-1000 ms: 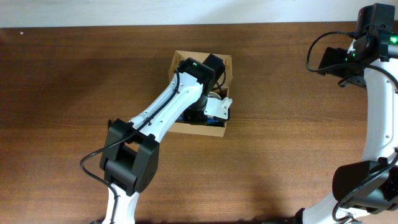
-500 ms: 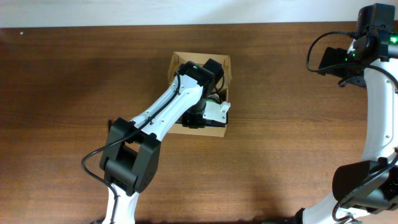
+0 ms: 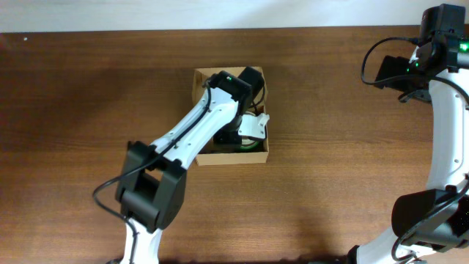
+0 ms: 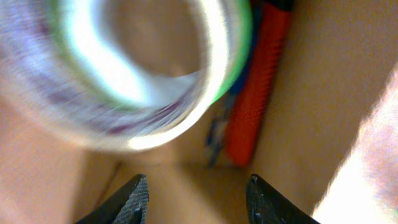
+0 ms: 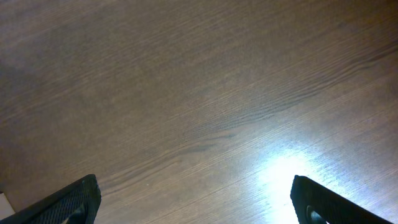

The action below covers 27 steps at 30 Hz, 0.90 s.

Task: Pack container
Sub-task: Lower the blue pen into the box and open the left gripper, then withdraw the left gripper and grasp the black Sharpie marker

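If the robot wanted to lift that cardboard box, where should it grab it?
Probably by a wall. The container sits open-topped with thin upright walls, so an end effector could pinch one at its rim, coming straight down. The wall nearest the right arm's side looks best: it is only partly covered, while the left arm covers the middle.

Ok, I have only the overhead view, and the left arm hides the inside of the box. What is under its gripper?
Observer: In the left wrist view, a blurred tape roll sits just beyond the left gripper, whose jaws stand apart and empty.
Operator: Is anything else inside?
Observer: Yes, a red ribbed object lies along the container wall.
Operator: And what is under the right gripper?
Observer: The right gripper is open over bare table.
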Available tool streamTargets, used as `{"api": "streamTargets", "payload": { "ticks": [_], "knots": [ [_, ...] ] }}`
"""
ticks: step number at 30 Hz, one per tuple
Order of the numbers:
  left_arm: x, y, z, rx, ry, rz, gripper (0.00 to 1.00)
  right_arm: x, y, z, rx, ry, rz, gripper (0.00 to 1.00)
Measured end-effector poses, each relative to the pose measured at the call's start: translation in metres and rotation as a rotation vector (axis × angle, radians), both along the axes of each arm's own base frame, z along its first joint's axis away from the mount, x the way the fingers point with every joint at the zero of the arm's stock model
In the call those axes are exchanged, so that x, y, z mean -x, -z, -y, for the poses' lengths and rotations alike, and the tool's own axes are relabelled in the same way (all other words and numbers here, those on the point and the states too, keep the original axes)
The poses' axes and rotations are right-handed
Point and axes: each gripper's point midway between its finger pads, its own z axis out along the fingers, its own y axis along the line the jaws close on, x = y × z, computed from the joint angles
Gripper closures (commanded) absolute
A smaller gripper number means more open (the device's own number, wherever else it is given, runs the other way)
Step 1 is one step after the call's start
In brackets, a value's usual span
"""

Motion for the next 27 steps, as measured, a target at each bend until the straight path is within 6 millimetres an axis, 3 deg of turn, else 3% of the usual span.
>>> {"api": "streamTargets", "payload": {
  "ticks": [3, 8, 10, 13, 16, 19, 21, 24, 27],
  "knots": [
    [-0.012, -0.04, -0.003, 0.032, -0.056, 0.141, 0.49, 0.0, 0.0, 0.0, 0.0, 0.0, 0.0, 0.01],
    [-0.014, -0.152, -0.017, 0.185, -0.168, 0.427, 0.49, 0.0, 0.0, 0.0, 0.0, 0.0, 0.0, 0.01],
    [-0.012, -0.2, -0.038, 0.247, -0.25, 0.556, 0.49, 0.0, 0.0, 0.0, 0.0, -0.001, 0.0, 0.01],
    [-0.013, -0.238, -0.092, 0.258, -0.471, 0.677, 0.5, 0.0, 0.0, 0.0, 0.0, 0.0, 0.0, 0.01],
    [-0.006, -0.229, -0.157, 0.188, -0.735, 0.645, 0.54, 0.0, 0.0, 0.0, 0.0, 0.0, 0.0, 0.01],
    [-0.005, -0.194, -0.208, 0.142, -0.96, 0.549, 0.54, 0.0, 0.0, 0.0, 0.0, 0.0, 0.0, 0.01],
    [-0.007, -0.173, -0.223, 0.151, -1.038, 0.508, 0.53, 0.0, 0.0, 0.0, 0.0, 0.0, 0.0, 0.01],
    [0.002, -0.122, -0.246, 0.151, -1.152, 0.394, 0.5, 0.0, 0.0, 0.0, 0.0, 0.0, 0.0, 0.01],
    [0.016, -0.071, -0.257, 0.158, -1.223, 0.294, 0.5, 0.0, 0.0, 0.0, 0.0, 0.001, 0.0, 0.01]
  ]
}}
